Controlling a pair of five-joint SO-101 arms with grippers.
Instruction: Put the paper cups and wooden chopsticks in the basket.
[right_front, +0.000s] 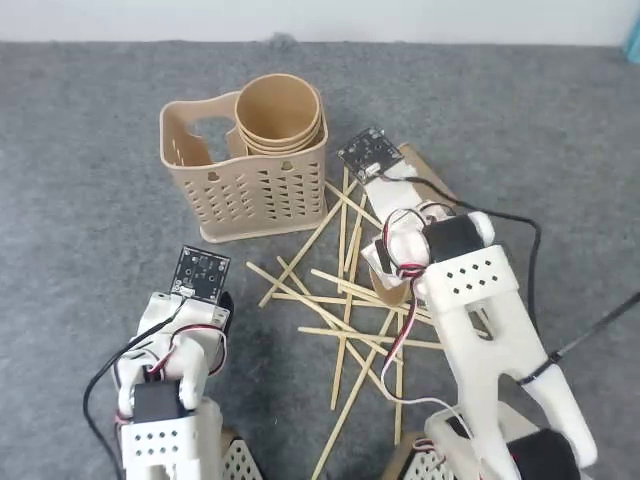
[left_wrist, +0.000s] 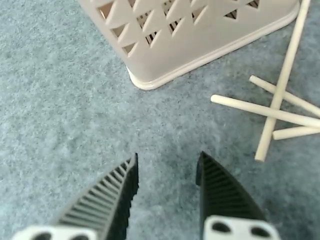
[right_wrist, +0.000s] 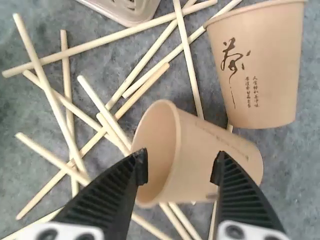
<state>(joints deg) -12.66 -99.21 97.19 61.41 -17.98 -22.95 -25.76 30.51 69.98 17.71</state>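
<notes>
Your right pincer (right_wrist: 180, 165) has its fingers closed on a tipped cup (right_wrist: 195, 160), which lies on its side atop the scattered chopsticks (right_wrist: 104, 111) in the middle of the worktop (right_front: 80, 200). The fingers press on the cup near its open mouth, so it is held. That grip looks chosen to take the soft wall across its width. A second cup (right_wrist: 257, 65) lies just beside it, toward the far edge, apparently also on its side.

The basket (right_front: 245, 185) sits toward the far edge, left of centre. A stack of cups (right_front: 280, 110) is already nested in its right part, which leaves the left part free, likely for the sticks.

Your left pincer (left_wrist: 167, 167) is apart and empty, low over bare worktop just off the basket's near corner and well clear of the right arm's work. The two loose cups probably come first, since they lie over the sticks.
</notes>
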